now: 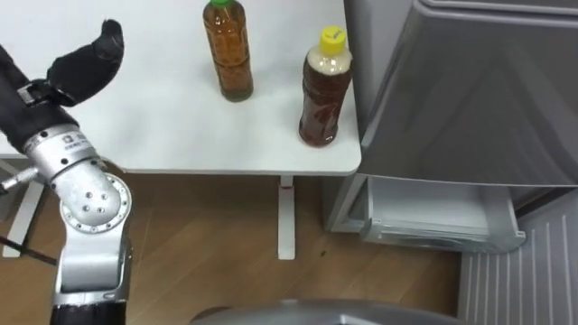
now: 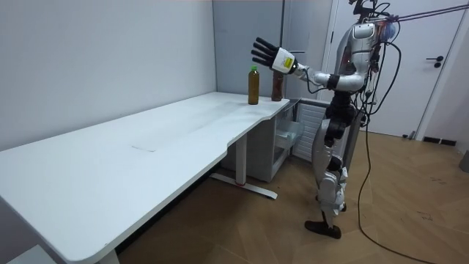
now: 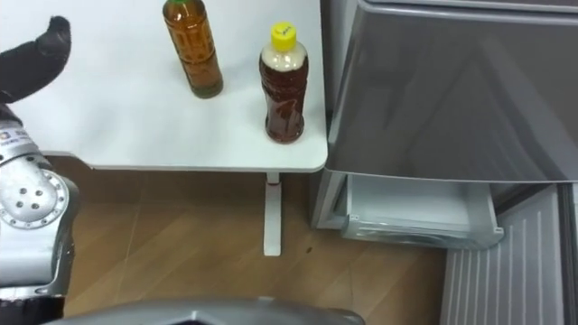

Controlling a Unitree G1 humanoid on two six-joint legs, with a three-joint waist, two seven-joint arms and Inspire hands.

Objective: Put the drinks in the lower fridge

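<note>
Evidently both drinks are full plastic bottles, so I judge them fairly heavy for their build, stiff but slightly squeezable, and smooth enough to slip. The middle of the body, below the shoulder, looks the safest place to wrap fingers round.

The yellow-capped bottle (image 1: pixel 323 95) stands upright near the corner of the table (image 1: pixel 163 126), just beside the fridge (image 1: pixel 470 90), its long axis vertical and cap up. The green-capped bottle (image 1: pixel 228 54) also stands upright, cap up, further in on the table to the robot's left and apart from the first. Both are tall on narrow bases, so a sideways knock could topple them.

The left hand (image 1: pixel 86 59) hovers above the table well to the left of the bottles, fingers spread and straight, holding nothing. Below the table's level, the fridge's lower drawer (image 1: pixel 433 217) stands pulled out, with nothing showing inside.
</note>
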